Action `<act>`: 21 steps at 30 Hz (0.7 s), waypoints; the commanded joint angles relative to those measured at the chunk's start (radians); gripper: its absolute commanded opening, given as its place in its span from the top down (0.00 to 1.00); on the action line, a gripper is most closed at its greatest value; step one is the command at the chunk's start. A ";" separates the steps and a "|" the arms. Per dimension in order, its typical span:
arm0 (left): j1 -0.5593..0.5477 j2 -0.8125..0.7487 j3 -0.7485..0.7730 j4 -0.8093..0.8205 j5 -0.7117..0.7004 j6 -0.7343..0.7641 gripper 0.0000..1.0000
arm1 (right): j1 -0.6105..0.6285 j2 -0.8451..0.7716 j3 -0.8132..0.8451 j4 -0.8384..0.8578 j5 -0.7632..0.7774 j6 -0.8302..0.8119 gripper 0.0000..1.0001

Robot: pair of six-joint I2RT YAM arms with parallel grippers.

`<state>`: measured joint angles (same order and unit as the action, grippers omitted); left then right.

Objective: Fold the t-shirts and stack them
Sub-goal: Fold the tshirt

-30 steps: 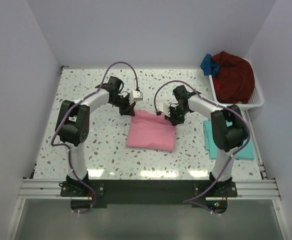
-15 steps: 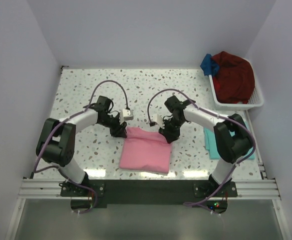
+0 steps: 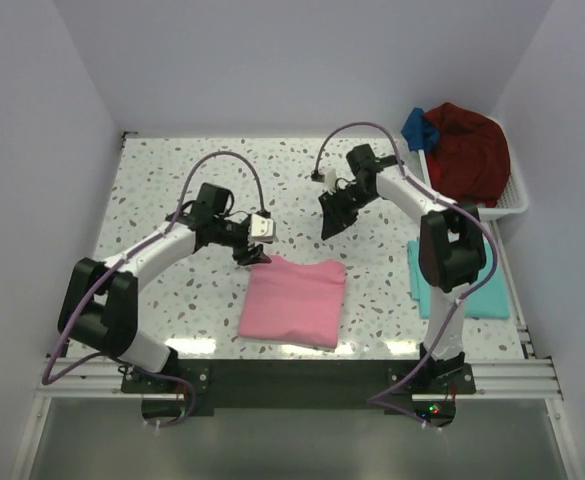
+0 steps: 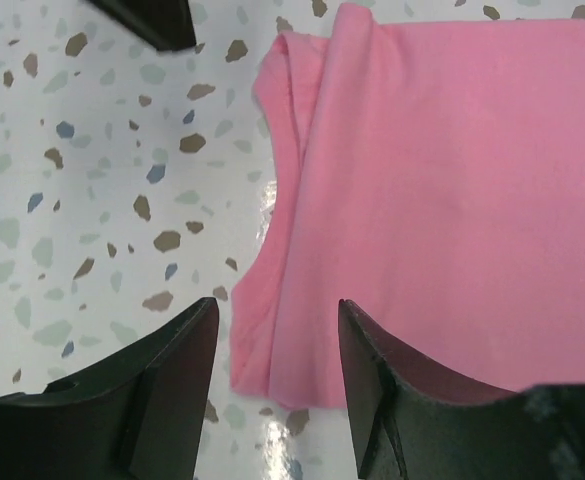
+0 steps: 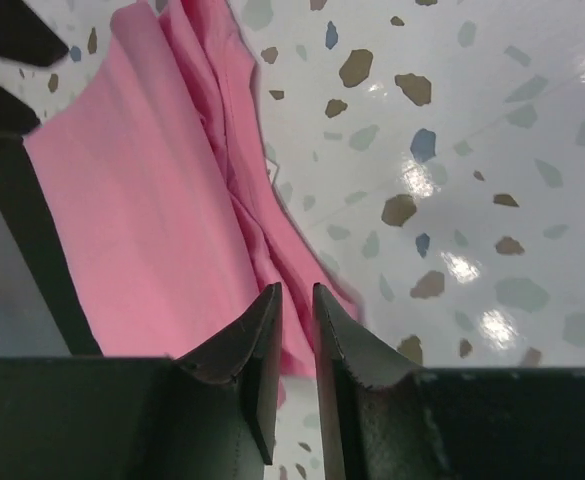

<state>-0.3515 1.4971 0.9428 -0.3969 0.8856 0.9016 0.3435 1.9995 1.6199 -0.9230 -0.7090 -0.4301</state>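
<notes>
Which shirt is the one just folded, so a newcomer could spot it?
On the speckled table, look between the two arms, near the front edge. The pink shirt lies there as a flat folded rectangle. The teal shirt is off right, and the dark red heap fills the basket.

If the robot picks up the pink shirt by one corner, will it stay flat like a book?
Probably not. The pink shirt is soft cloth whose layered edges ripple, so it would likely droop and unfold. It looks thin, so probably light. On the smooth table it may slide if pushed.
</notes>
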 commanded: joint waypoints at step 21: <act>-0.214 0.364 0.201 0.112 0.006 -0.038 0.45 | 0.107 0.305 0.014 0.279 -0.204 0.370 0.80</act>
<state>-0.5484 1.8389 1.1049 -0.2790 0.8600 0.8700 0.4515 2.2982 1.6222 -0.6670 -0.9188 -0.0494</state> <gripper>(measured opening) 0.549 0.200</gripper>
